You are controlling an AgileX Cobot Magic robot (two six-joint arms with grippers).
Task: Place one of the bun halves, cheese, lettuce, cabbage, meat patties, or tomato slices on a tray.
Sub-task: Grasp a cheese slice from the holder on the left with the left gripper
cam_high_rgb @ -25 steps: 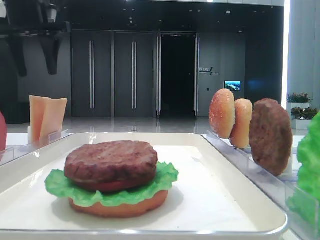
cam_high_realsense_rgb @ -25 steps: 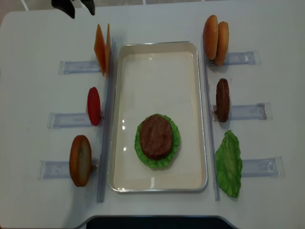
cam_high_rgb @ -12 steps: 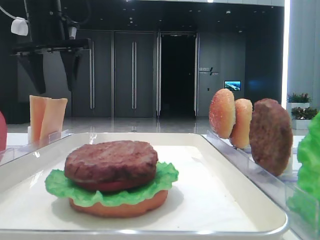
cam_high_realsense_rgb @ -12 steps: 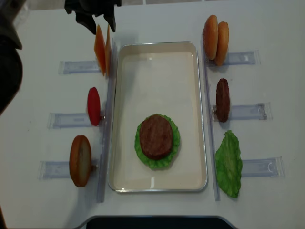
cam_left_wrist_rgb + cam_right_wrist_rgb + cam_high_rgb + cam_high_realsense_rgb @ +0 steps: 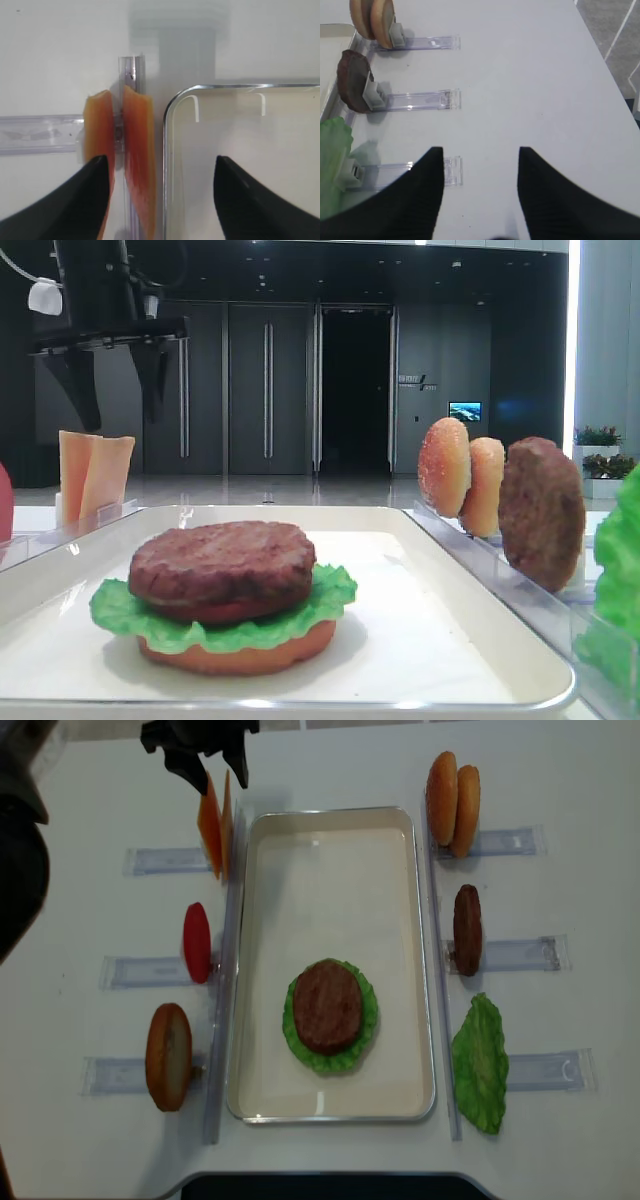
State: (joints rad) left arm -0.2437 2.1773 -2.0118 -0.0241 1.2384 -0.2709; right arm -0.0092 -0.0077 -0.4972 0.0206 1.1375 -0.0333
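Observation:
Two cheese slices (image 5: 208,825) stand on edge in a clear rack left of the white tray (image 5: 330,870). Directly above them hangs my left gripper (image 5: 212,778), open and holding nothing. In the left wrist view the left gripper (image 5: 160,159) has the right slice (image 5: 139,150) between its fingers; the left slice (image 5: 97,130) sits under the left finger, and the tray's rim (image 5: 170,115) lies beside them. On the tray a meat patty (image 5: 326,1005) tops lettuce (image 5: 368,1010) and a bun base (image 5: 240,655). My right gripper (image 5: 480,150) is open over bare table.
Right of the tray, clear racks hold two bun halves (image 5: 452,790), a patty (image 5: 467,928) and a lettuce leaf (image 5: 481,1060). On the left stand a tomato slice (image 5: 197,942) and a bun half (image 5: 168,1055). The tray's far half is bare.
The left gripper came in from the far left corner and dropped to just above the cheese slices, staying open. Nothing else moved.

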